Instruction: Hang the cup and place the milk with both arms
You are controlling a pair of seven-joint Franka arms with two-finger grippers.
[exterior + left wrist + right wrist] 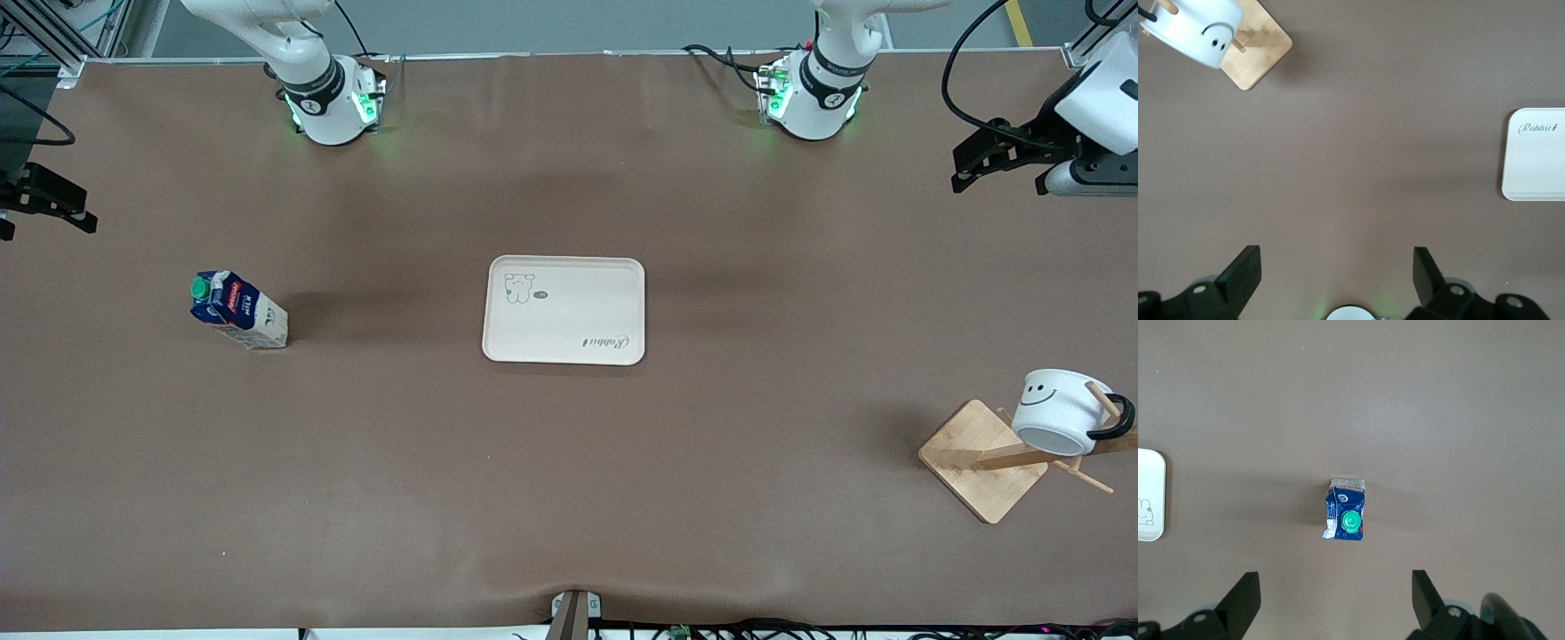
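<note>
The cup (1058,409), a white mug with a black smiley face, hangs by its black handle on a peg of a wooden rack (978,462) at the left arm's end of the table. It also shows in the left wrist view (1201,27). The milk (238,311), a dark-blue and white carton with a green cap, stands on the table toward the right arm's end and shows in the right wrist view (1345,519). My left gripper (1338,267) is open and empty, high over the table's edge (960,169). My right gripper (1337,587) is open and empty, high over the table's other end (53,209).
A cream tray (564,309) with a small drawing and lettering lies flat in the middle of the table, between the milk and the rack. It shows in both wrist views (1536,157) (1150,493). The arm bases stand along the table's top edge.
</note>
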